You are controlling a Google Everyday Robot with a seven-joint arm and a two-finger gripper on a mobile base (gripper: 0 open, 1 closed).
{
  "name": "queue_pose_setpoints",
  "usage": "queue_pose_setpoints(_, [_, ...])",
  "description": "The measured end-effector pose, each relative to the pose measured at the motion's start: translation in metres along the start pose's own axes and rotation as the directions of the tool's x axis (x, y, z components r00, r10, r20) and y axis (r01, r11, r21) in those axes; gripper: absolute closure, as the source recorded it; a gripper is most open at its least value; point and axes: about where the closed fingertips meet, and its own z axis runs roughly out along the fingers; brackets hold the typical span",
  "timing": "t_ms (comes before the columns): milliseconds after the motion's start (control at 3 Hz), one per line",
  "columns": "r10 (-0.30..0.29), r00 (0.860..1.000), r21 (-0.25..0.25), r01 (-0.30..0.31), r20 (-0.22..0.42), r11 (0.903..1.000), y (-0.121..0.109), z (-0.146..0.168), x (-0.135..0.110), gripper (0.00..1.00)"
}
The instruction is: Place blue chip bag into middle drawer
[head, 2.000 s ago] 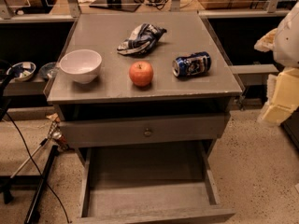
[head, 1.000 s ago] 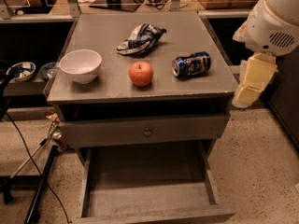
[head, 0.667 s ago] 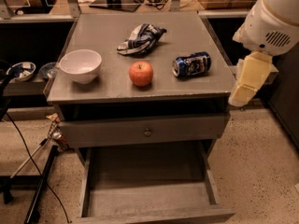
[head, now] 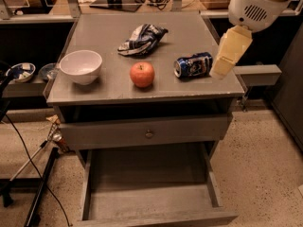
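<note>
The blue chip bag [head: 142, 38] lies crumpled at the back middle of the grey cabinet top [head: 104, 37]. My gripper [head: 221, 64] hangs cream-coloured under the white arm housing [head: 258, 4], above the top's right edge, just right of a blue-and-white drink can [head: 193, 65]. It is well apart from the bag and holds nothing that I can see. The middle drawer [head: 99, 205] is pulled out at the bottom of the view, a wide grey tray with a bare floor.
A red apple [head: 142, 74] and a white bowl [head: 80, 66] stand on the front of the top. A closed drawer front with a round knob [head: 149, 134] sits above the open drawer. Shelves with small bowls [head: 21, 71] are at the left; cables and a stand leg [head: 38, 193] are on the floor.
My arm has swung in from the right edge, up and to the left, so the gripper now hangs over the top's right edge beside the can. The objects have not moved.
</note>
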Motion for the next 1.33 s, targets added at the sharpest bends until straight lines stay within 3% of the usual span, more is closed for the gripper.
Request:
queue_pose_setpoints(333, [0.0,1.0,0.0,0.0,0.0,1.0,0.0,0.0,0.0,0.0])
queue_pose_setpoints(1333, [-0.111,0.985,-0.04,0.117,0.135,0.9923,-0.03,0.021,-0.116,0.0])
